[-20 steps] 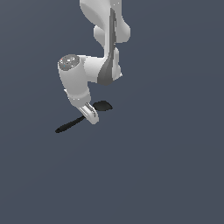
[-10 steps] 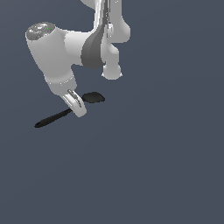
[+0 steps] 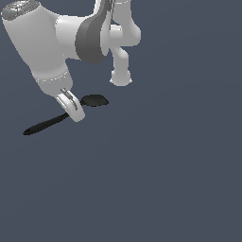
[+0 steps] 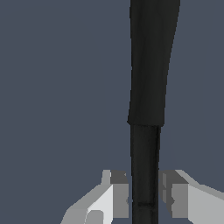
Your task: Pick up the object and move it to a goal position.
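A single white arm (image 3: 71,33) is seen entering from the upper edge of the exterior view, with its wrist section bent down toward the exterior view's left. The gripper (image 3: 74,111) is carried at the lower end of that section.

The object, a slim black utensil (image 3: 47,125), is held across the gripper. In the exterior view its thin handle is seen running out to the exterior view's left and slightly downward, ending in a rounded tip, while its flat oval head (image 3: 94,100) projects on the opposite side of the gripper, toward the exterior view's right. The part of the shaft passing through the gripper is hidden there by the near finger (image 3: 71,105).

In the wrist view the utensil (image 4: 148,87) is seen as a dark bar running away from the camera between the two pale fingers (image 4: 114,194). The fingers are closed in against the shaft from either side, one pad on each flank, and the shaft is pinched between them.

The surface (image 3: 165,179) is a uniform slate grey; no bench edge or corner is visible, and whether the utensil is clear of the surface cannot be told.
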Available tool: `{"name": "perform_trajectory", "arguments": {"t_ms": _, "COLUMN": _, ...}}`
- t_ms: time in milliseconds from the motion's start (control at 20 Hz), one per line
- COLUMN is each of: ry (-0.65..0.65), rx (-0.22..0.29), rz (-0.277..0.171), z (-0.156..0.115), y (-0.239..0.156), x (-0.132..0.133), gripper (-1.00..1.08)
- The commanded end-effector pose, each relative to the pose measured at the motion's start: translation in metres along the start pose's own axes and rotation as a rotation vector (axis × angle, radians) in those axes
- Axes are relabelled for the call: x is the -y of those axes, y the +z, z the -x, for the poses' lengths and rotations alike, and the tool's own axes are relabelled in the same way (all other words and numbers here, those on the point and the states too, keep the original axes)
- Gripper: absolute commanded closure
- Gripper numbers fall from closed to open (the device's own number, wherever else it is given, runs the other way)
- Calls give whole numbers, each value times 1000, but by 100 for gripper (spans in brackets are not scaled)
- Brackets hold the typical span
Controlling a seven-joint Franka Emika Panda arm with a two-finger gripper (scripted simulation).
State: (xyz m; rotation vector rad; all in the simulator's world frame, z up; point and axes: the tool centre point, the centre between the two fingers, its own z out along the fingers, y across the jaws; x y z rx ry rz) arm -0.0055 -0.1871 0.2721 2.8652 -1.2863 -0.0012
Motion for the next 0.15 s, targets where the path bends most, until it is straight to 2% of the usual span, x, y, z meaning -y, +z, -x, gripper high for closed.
{"name": "perform_trajectory", "arguments": {"t_ms": 0, "ry": 0, "rx": -1, "rz": -1, "z": -2, "y": -5, "x": 0, "gripper": 108}}
{"name": "perform_trajectory", "arguments": {"t_ms": 100, "ry": 0, "rx": -1, "rz": -1, "z": -3, "y": -5, "x": 0, "gripper": 108}}
